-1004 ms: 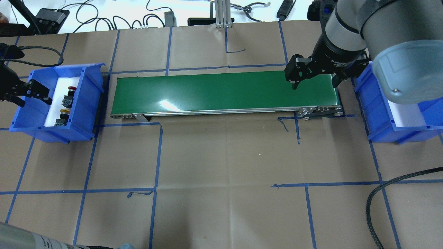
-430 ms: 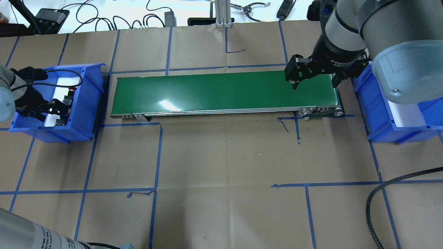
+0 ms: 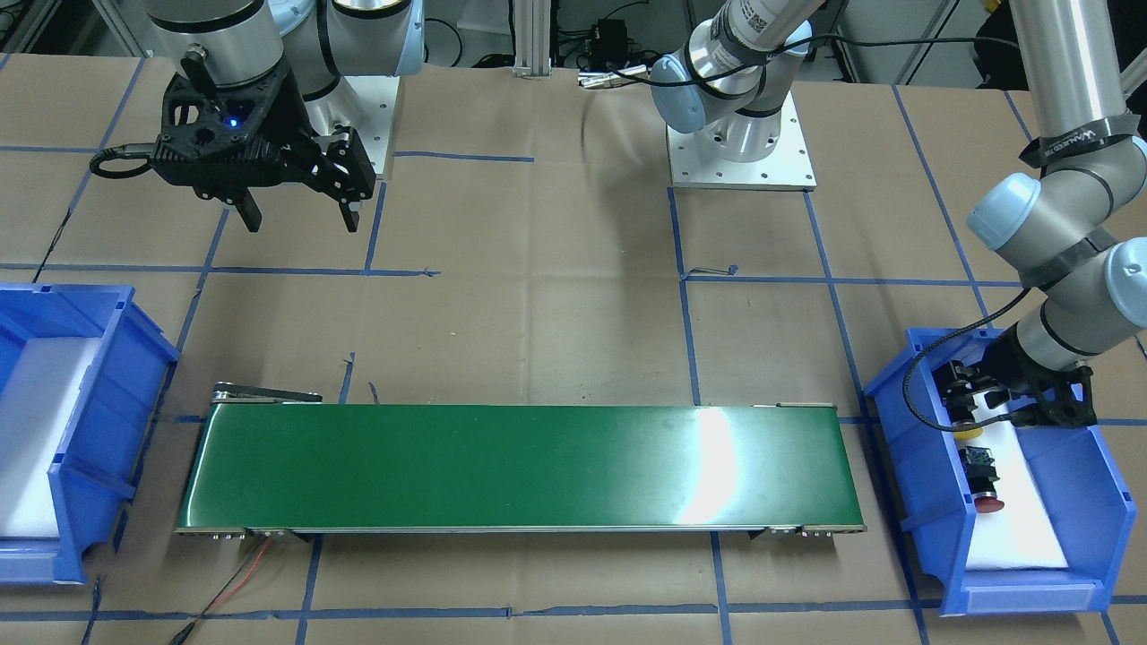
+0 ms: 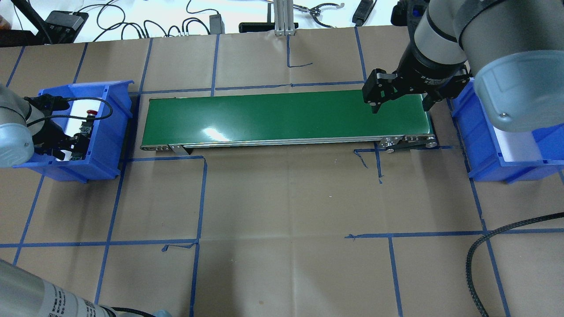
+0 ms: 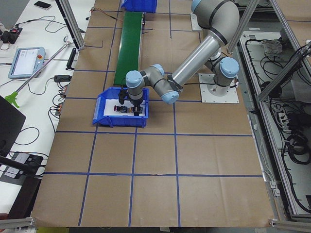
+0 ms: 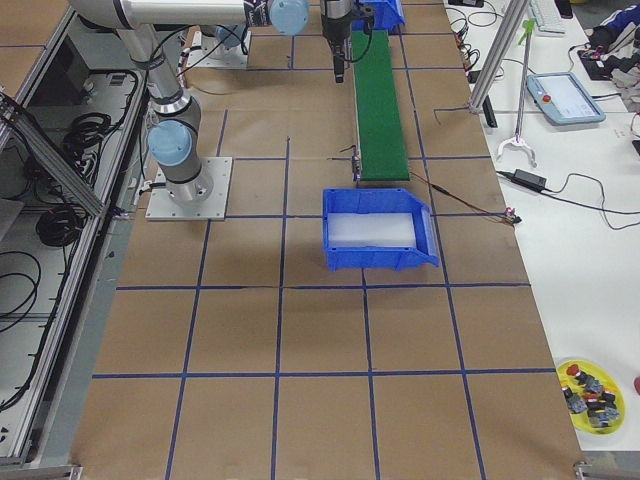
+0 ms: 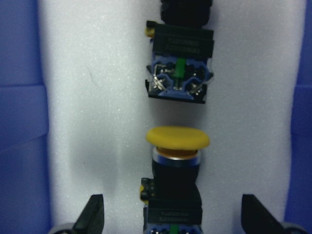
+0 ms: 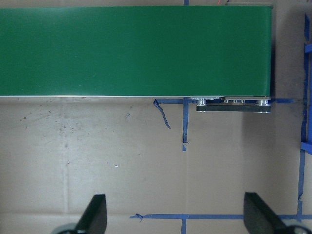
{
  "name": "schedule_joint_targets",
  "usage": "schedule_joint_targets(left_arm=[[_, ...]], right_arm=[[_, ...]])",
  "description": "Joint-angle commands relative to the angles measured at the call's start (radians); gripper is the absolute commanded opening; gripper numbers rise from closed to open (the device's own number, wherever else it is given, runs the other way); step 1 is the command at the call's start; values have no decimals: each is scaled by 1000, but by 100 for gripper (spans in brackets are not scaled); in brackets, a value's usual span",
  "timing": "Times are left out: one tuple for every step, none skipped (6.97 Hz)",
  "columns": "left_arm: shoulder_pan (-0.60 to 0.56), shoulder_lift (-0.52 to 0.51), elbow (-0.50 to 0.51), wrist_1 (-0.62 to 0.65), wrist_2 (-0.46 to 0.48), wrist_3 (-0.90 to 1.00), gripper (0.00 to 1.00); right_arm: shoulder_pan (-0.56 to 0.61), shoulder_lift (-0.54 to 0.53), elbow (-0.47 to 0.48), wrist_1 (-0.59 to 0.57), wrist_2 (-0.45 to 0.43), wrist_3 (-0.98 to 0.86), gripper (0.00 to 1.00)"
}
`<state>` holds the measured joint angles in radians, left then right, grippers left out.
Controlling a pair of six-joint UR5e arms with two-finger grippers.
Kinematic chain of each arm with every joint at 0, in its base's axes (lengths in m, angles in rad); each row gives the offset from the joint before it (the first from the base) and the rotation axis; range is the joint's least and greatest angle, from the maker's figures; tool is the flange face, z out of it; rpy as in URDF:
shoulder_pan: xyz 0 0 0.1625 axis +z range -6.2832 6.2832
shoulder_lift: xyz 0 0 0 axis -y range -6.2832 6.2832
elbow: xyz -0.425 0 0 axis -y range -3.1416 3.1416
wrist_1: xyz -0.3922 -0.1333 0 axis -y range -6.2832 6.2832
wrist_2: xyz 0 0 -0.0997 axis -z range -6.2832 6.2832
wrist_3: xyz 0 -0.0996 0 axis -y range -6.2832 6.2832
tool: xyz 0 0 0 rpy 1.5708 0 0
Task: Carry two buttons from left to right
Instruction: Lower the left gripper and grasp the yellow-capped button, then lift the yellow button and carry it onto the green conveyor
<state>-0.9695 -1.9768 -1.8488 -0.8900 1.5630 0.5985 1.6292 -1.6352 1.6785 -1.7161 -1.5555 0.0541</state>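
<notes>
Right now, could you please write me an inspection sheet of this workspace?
Surface: brown paper with a blue tape grid; green conveyor belt across the middle.
Job's things: yellow button and red button both lie on white foam in the left bin; right bin holds only foam.
Clutter: nothing seen.
Grippers: left gripper open, straddling the yellow button's rear; right gripper open, holding nothing, near the belt's right end.
Cables: black cable loops over the left bin; braided cable at the robot's right; thin wires at the belt's end.
Surroundings: leads and adaptors beyond the far edge; yellow dish of small parts on a bench.
</notes>
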Motion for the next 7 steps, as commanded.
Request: schedule_joint_targets(left_arm=[[0,-4,-1,8,0,1,65],[0,-4,0,5,0,1,40],[0,-4,3,5,0,0,20],[0,-2,20,0,2,0,13],[-3,22,37,-10,2,0,11],[-5,33,80,-59,2,0,11],[-5,56,151,-175,2,1,11]], right_arm=[[0,0,3,0,0,1,100],[0,0,6,3,0,1,100],[-5,0,4,3,0,0,100],[-3,0,4,1,0,1,100],[0,0,6,1,0,3,100],[-5,0,6,3,0,0,100],[1,0,7,3,0,0,100]])
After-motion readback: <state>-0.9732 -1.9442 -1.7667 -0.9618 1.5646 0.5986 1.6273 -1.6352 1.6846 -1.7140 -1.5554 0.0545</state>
